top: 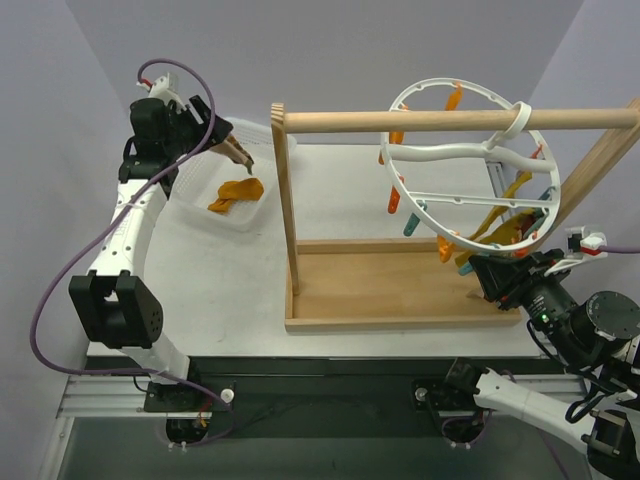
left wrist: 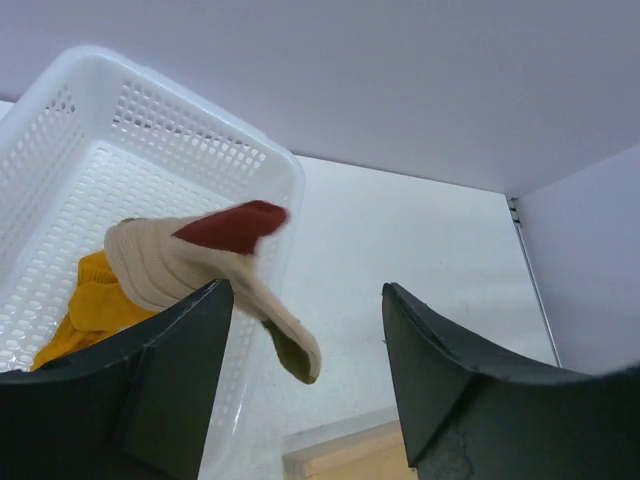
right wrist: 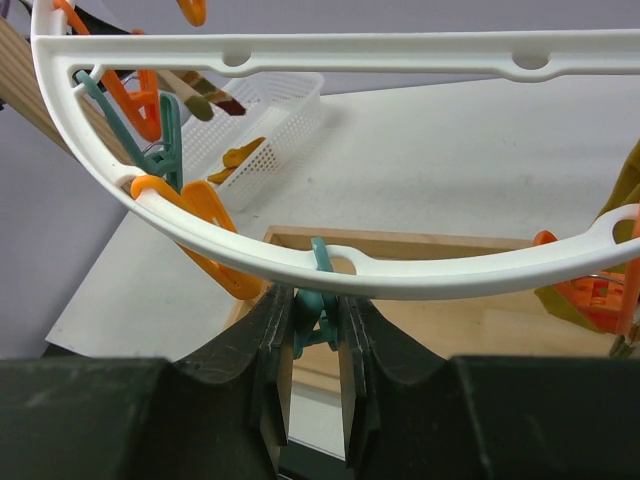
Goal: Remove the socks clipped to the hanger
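Note:
The white ring hanger [top: 470, 105] hangs by its hook from the wooden rod. Mustard socks [top: 500, 222] are still clipped at its lower right, and one shows at the right edge of the right wrist view [right wrist: 626, 195]. My right gripper [top: 490, 268] is under the ring's near rim [right wrist: 300, 268], with its jaws [right wrist: 315, 300] shut on a teal clip [right wrist: 318, 312]. My left gripper [top: 238, 152] is open [left wrist: 305, 287] above the white basket [left wrist: 150, 130]. A striped tan, red and green sock [left wrist: 200, 260] hangs loose just beyond the left finger, over the basket rim. A mustard sock [top: 235, 192] lies in the basket [left wrist: 90, 300].
The wooden rack's upright post [top: 288, 200] and base board [top: 390, 285] stand between the basket [top: 200, 205] and the hanger. Orange clips [right wrist: 205, 235] and teal clips [right wrist: 170, 140] dangle from the ring. Grey walls close in at the left and back.

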Tool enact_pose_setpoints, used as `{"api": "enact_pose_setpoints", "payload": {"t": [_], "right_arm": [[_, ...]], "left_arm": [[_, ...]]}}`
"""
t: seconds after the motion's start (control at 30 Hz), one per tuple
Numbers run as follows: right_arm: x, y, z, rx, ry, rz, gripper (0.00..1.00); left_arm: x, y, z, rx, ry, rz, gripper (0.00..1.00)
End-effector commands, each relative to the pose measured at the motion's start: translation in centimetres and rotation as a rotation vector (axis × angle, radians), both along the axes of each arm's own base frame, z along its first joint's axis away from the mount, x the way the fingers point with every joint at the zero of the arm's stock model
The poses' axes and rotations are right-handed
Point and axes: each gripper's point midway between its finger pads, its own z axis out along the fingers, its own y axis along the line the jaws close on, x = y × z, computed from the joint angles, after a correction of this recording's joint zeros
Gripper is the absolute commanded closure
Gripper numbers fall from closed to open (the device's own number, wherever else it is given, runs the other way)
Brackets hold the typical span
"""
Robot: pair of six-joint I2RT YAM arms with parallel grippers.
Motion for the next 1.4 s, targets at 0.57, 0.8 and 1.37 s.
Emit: {"api": "enact_pose_setpoints", "payload": {"t": [0.57,0.8,1.37], "right_arm": [[-0.2,0.7,-0.6,0.014,0.029,0.025,1.0],[-0.5,0.0,-0.7,-0.002,0.039,0.02,1.0],[-0.6,0.4,-0.8,0.037,0.061,0.017,1.0]], "left_arm": [[-15.7,-6.7,-6.6,0.062,0.067,-0.045,0.31],[-23.4,-3.6,-6.4,-0.033,-0.025,0.019,0.36],[-37.3,-23.1,-9.4,-0.13,-0.158,-0.57,0.46]]}}
